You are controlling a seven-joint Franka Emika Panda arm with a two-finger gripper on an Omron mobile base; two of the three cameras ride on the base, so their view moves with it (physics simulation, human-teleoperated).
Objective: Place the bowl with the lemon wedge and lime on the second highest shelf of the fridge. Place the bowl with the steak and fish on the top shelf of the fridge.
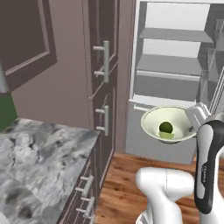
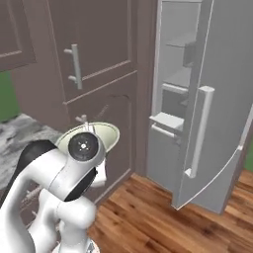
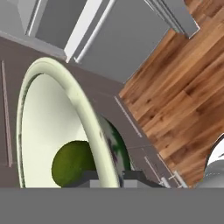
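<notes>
Holding the bowl [image 1: 169, 124] by its rim — hand [image 3: 109, 177] clamped on it, lime [image 1: 166, 127] and lemon wedge [image 1: 167, 135] inside, near the open fridge [image 1: 175, 78]. Shelves bare — neither bowl placed yet.

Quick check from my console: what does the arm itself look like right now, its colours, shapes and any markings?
The arm is glossy white with rounded, tube-like links and dark grey-black joint sections. One dark section carries small pale lettering, too small to read. A round dark cap with a silvery centre closes one joint. The gripper has two small dark finger tips.
</notes>
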